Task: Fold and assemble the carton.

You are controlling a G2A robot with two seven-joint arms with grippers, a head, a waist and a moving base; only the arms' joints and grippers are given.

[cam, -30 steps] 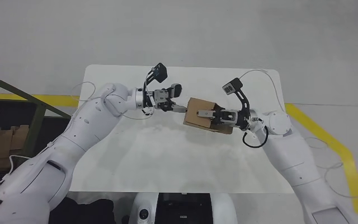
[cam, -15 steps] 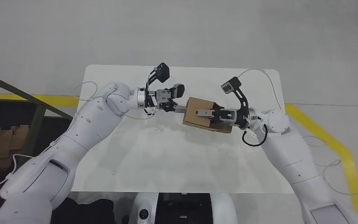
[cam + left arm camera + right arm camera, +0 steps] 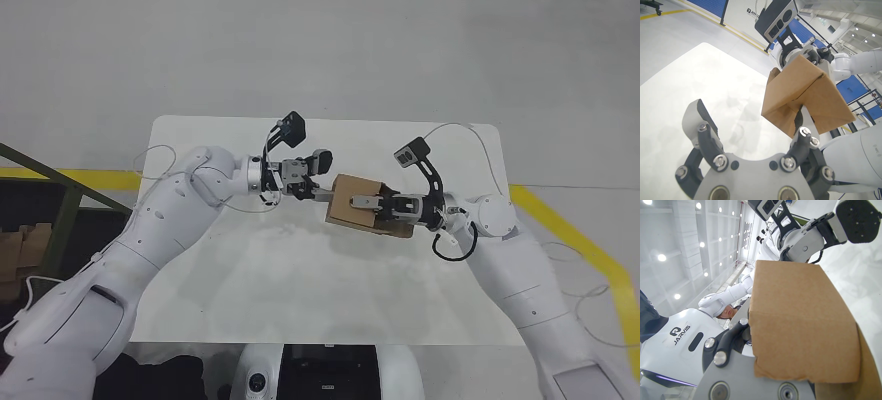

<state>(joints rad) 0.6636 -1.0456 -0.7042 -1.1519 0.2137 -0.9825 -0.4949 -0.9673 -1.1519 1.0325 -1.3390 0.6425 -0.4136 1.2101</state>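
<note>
Over the last second the left gripper has edged a little nearer the brown cardboard carton, and the carton has shifted slightly toward it. In the last half-second hardly anything has changed.

The carton sits over the middle of the desk, somewhat toward the right arm's side, and lies tilted between the two arms. Whether its lowest corner touches the surface cannot be told. The end facing the left arm has its flaps folded in, and they meet along a slanting seam. A loose flap stands out at the opposite end.

The right gripper is grasping the carton from that far end. One finger lies flat against an outer wall, while the other is hidden by the cardboard.

The left gripper is released, with its jaws spread wide. One fingertip touches the edge of a folded flap at the near end. The other finger, with its black pad, stands well apart from the box and holds nothing.

Below them is the white, round-cornered desk, its top bearing faint smudges. Around it lies a pale grey floor crossed by a yellow line.
</note>
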